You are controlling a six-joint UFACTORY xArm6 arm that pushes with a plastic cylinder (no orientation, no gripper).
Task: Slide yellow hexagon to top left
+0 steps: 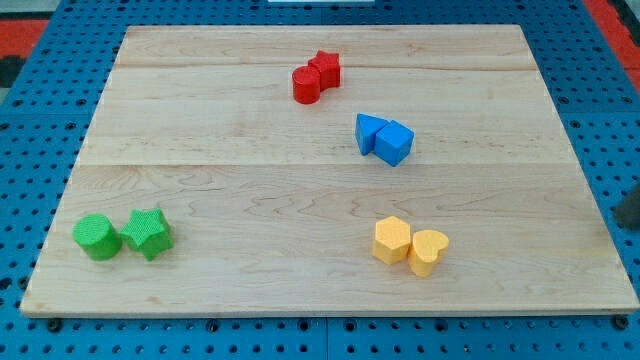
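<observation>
The yellow hexagon (392,240) lies on the wooden board (250,190) at the lower right, touching a yellow heart (429,251) on its right side. Only a small dark piece of my rod shows at the view's right edge, off the board. Its lower end, my tip (621,221), is far to the right of the yellow pair and touches no block.
A red cylinder (307,85) and red star (326,68) sit together near the top middle. A blue triangle (368,132) and blue cube (394,143) touch below them. A green cylinder (96,237) and green star (148,233) sit at the lower left.
</observation>
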